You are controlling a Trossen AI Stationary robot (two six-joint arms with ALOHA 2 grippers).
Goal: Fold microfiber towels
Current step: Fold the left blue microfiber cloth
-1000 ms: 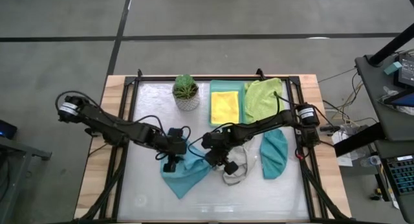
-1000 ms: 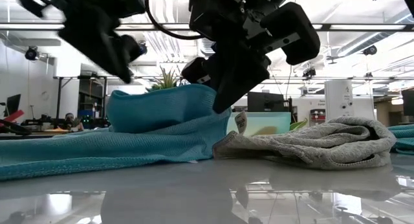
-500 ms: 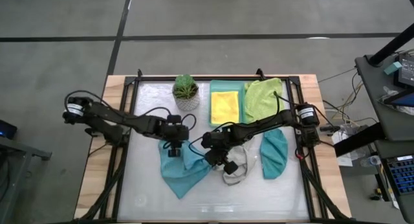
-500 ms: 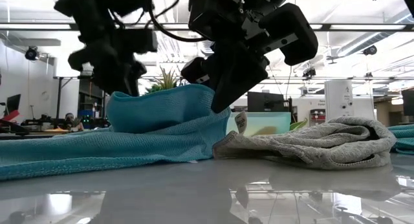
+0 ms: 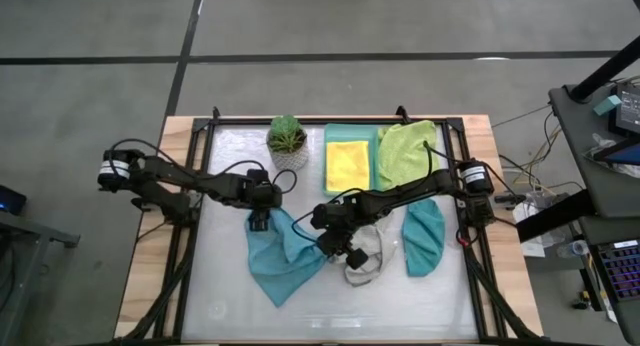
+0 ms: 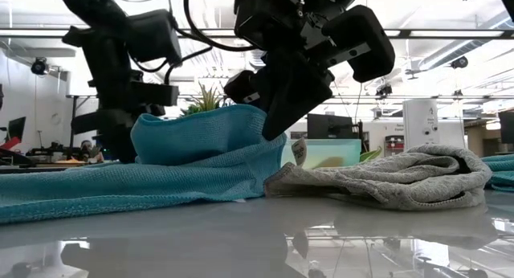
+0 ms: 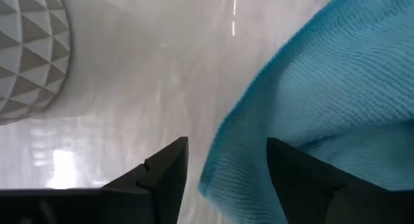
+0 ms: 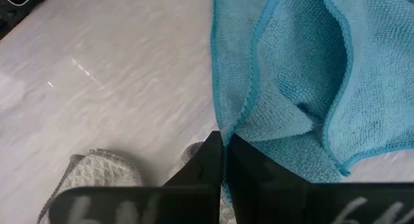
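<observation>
A light blue towel (image 5: 285,261) lies rumpled at the table's middle. My right gripper (image 5: 335,248) is shut on its right edge, beside a crumpled pale grey towel (image 5: 365,258). My left gripper (image 5: 260,223) is open and low at the blue towel's far left corner (image 7: 223,179). That corner lies between its two fingers (image 7: 165,179); I cannot tell whether they touch it. A teal towel (image 5: 423,236) lies to the right. A lime green towel (image 5: 405,151) lies at the far right. A folded yellow towel (image 5: 347,164) rests in the mint tray (image 5: 330,136). My right gripper pinches the light blue towel's hemmed edge (image 8: 223,128) between its two shut fingers. It comes from above, slanting down. The held part is raised into a hump (image 6: 201,133), and the rest of the towel lies on the table.
A potted plant (image 5: 287,141) in a white faceted pot (image 7: 26,62) stands just beyond my left gripper, toward the far edge. Bare table shows along the near edge (image 5: 330,316) and at the left (image 5: 220,266).
My left gripper has gone toward the table's far edge and down, from above the light blue towel to its far left corner. My right gripper and the towels have kept still.
</observation>
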